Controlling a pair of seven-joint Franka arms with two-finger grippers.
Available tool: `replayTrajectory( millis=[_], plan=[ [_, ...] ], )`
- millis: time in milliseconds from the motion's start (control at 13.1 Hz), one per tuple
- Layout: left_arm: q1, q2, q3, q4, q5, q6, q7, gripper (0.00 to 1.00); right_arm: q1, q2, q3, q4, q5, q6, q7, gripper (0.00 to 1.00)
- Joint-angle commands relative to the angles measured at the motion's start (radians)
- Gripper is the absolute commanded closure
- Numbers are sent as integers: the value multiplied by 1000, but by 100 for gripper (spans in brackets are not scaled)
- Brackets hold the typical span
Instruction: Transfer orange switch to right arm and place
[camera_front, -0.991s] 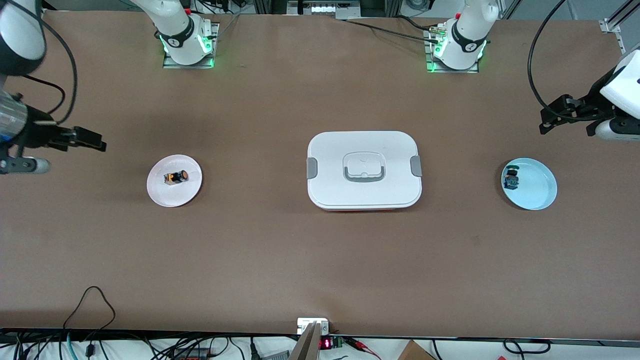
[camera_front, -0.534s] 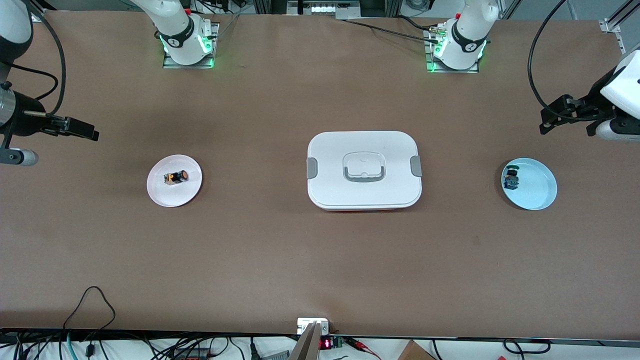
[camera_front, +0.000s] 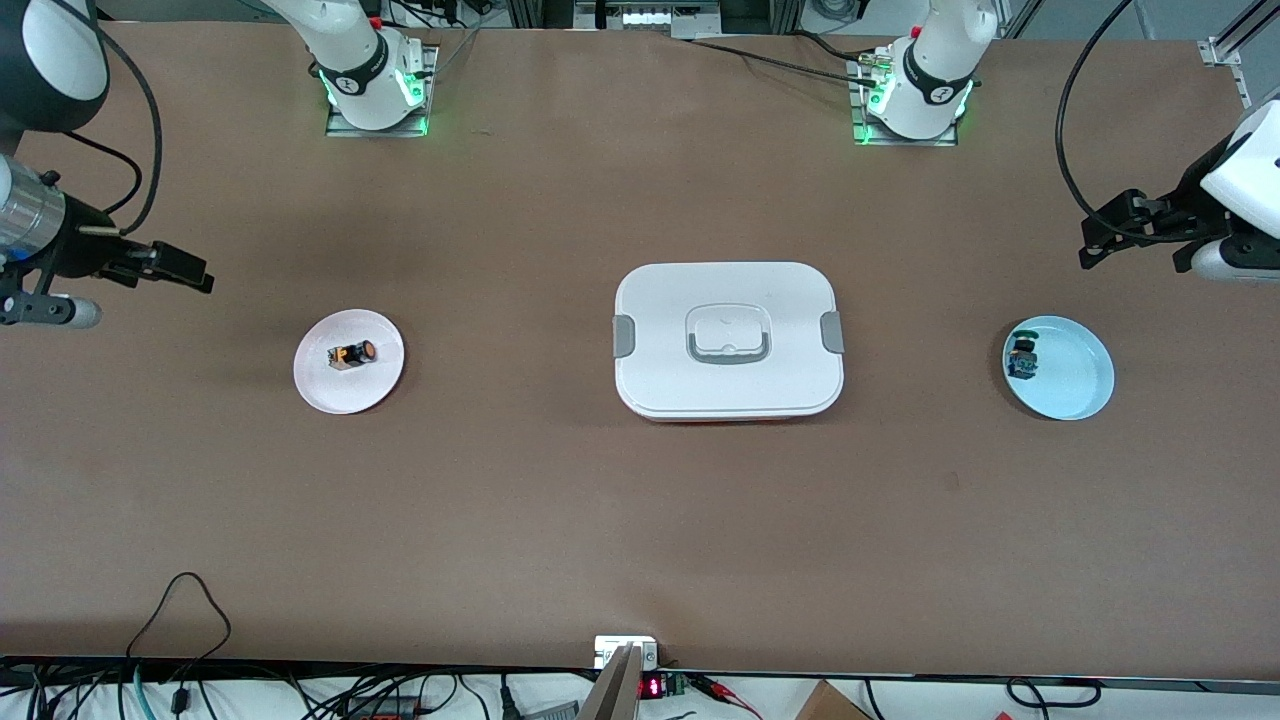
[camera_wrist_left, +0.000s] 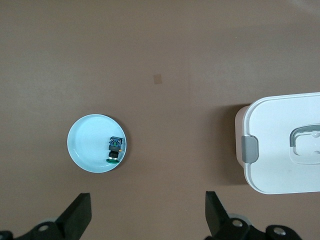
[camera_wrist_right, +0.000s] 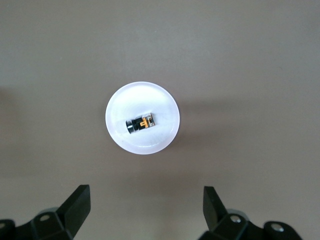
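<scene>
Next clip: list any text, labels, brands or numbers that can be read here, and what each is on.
Nothing is readable.
Black band on the right arm's base: a white mark, too small to read.
Black band on the left arm's base: the same, unreadable.
Small module with a red display at the table's near edge: digits lit but too blurred to read.
White lunch box, both plates, both switches: no print visible.

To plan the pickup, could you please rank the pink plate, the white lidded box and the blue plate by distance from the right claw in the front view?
From the right claw:
1. Pink plate, at the right arm's end, holding the orange switch.
2. White lidded box, mid-table.
3. Blue plate, at the left arm's end.
</scene>
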Motion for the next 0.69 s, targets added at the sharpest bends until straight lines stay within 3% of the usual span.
replayTrajectory(
  millis=[0,610],
  plan=[
    [3,14,-3,29,14,-7,-5,0,-14,-42,13,0,-9,-40,-29,0],
    [3,14,-3,29,14,-7,-5,0,-14,-29,15,93,-4,-70,-28,0]
  ],
)
